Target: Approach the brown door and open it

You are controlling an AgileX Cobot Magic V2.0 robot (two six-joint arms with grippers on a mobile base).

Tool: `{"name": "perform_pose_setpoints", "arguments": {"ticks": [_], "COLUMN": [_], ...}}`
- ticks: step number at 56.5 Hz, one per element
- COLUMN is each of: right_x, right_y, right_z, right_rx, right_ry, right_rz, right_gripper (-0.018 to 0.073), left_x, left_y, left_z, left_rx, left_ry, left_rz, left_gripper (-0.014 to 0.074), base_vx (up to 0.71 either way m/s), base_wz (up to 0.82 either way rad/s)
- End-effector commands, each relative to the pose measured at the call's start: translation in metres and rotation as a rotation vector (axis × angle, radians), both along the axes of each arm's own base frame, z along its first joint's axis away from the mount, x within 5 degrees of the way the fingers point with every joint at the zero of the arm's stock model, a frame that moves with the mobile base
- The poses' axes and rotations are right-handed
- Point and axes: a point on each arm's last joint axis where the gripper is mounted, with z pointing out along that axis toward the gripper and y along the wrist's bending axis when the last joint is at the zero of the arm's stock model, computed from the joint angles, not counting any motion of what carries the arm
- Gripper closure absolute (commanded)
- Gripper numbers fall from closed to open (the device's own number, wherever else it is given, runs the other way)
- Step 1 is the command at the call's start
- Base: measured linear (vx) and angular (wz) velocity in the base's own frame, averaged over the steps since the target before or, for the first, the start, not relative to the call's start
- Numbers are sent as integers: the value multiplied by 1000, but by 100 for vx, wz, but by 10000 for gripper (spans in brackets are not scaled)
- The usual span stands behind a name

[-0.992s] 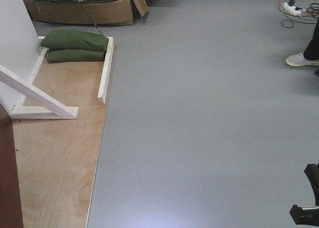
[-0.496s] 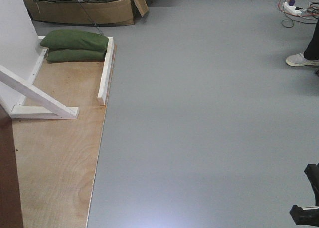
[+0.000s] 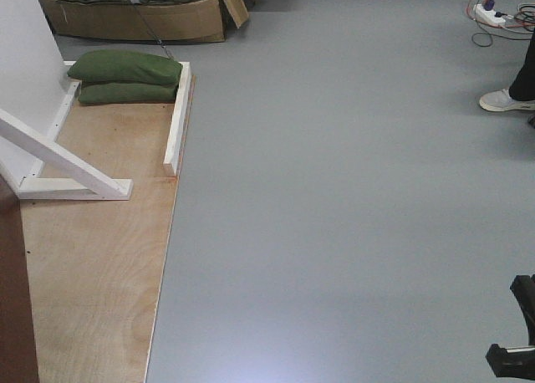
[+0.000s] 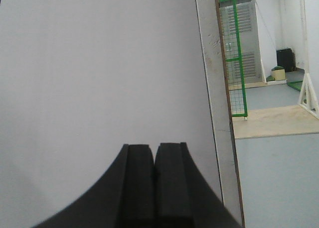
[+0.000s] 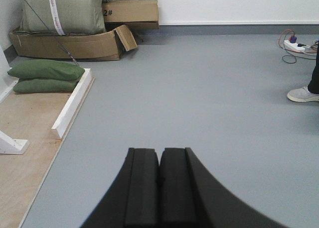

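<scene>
Box (image 5: 70, 45) holds olive sack (image 5: 62, 11) (taped) | brown door (image 3: 12, 316) at frame edge | left jaws, right jaws pressed together

Floor: smooth grey floor (image 3: 334, 191), with a pale glare patch near the lower edge of the front view.
Left side: flat light plywood sheet (image 3: 92, 274), bordered by a white wooden rail (image 3: 177, 115) and a slanted white wooden brace (image 3: 63, 161).
Platform's far end: two stacked dark green sandbags (image 3: 125, 68).
Far wall: white wall (image 5: 224, 4) with a grey skirting strip (image 5: 224, 29); a torn brown cardboard box (image 5: 70, 44) stands before it.
Far right: white power strip (image 3: 489, 15) among tangled cables.
Beyond: green wire-mesh fence (image 4: 230, 44).
</scene>
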Motion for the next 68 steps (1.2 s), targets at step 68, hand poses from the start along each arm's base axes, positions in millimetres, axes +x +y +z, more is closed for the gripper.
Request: {"name": "perform_pose_setpoints", "arguments": {"ticks": [68], "right_x": [2], "right_y": [0], "right_z": [6], "right_rx": [-6], "right_ry": [-78], "right_rz": [-4], "right_gripper": [559], "left_x": [22], "left_y": [16], "left_z": [9], "left_rx": [106], "left_ry": [-6], "left_rz": [98], "left_gripper": [561], "base_vx": [0], "base_wz": [0]}}
